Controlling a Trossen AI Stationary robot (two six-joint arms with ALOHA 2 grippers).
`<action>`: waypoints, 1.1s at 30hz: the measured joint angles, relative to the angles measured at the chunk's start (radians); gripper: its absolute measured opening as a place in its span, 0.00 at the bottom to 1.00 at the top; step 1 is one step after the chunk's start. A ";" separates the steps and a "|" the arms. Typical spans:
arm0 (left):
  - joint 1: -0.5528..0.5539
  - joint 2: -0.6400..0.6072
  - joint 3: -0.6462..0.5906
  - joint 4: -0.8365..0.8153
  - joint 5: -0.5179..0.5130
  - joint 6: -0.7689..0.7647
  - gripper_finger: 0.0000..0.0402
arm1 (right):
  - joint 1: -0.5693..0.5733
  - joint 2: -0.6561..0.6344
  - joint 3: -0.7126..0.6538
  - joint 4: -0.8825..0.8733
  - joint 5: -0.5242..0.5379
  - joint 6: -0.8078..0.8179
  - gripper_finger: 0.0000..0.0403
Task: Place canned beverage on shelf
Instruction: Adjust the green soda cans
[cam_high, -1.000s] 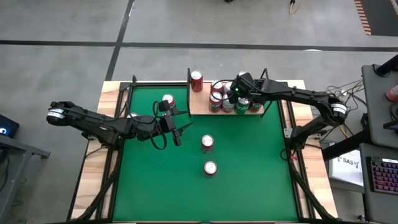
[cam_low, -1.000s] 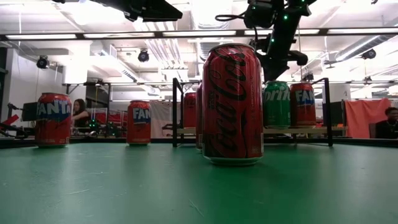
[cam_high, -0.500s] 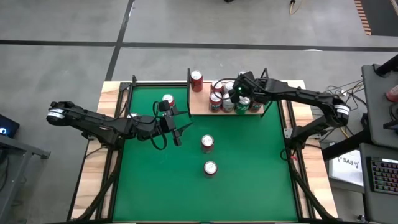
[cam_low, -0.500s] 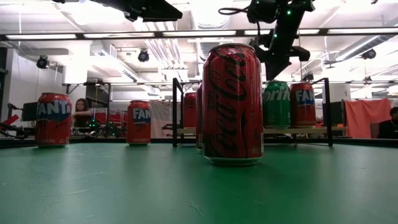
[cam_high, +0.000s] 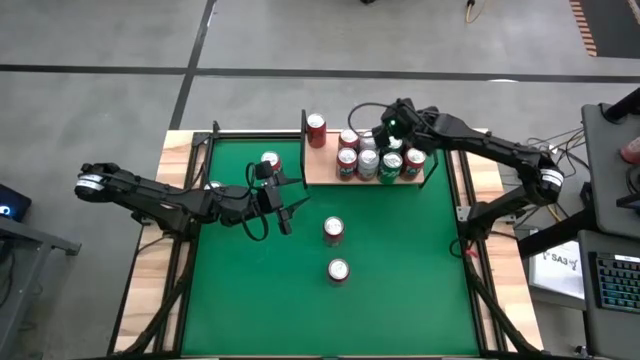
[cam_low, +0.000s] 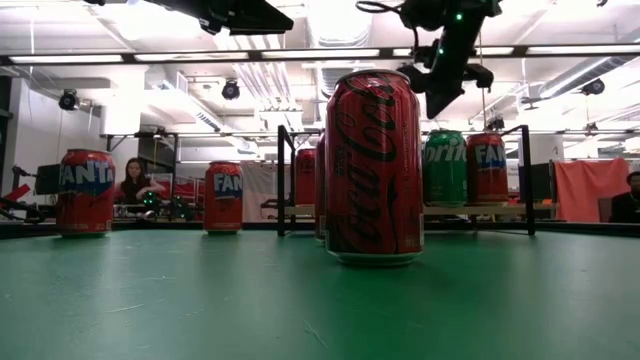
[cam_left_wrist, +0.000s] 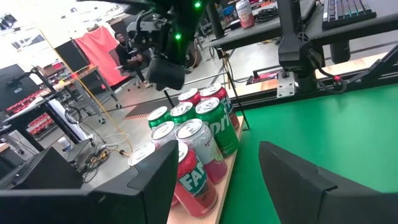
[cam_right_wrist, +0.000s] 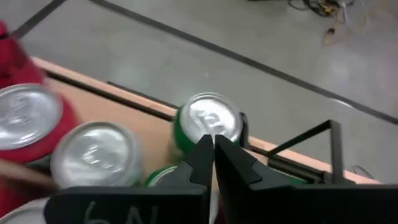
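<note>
Hovering over the shelf's (cam_high: 322, 168) cans (cam_high: 378, 160), the right claw (cam_right_wrist: 213, 155) is pressed together, empty.

Overhead, table-level and two wrist views, all sharing the can-laden shelf (cam_high: 322, 168).

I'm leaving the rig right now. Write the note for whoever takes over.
Right gripper: shut, empty, raised above the back right of the shelf.
Left gripper: jaws part open, holding nothing, waiting over the green table left of centre.
Done: a cluster of cans stands on the shelf, plus a lone red can at its left end.
Left: four cans on the table: two mid-table, one near the left gripper, and one partly hidden by the left arm.
</note>
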 joint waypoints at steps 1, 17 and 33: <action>0.000 0.000 0.000 0.000 0.000 0.000 0.52 | -0.017 0.000 0.000 0.000 -0.001 -0.001 0.02; 0.000 0.000 0.000 0.000 -0.001 0.005 0.52 | -0.085 0.050 -0.042 0.020 -0.080 -0.010 0.02; 0.000 0.000 0.000 0.000 -0.002 0.011 0.52 | 0.008 0.019 -0.041 -0.026 -0.080 0.032 0.02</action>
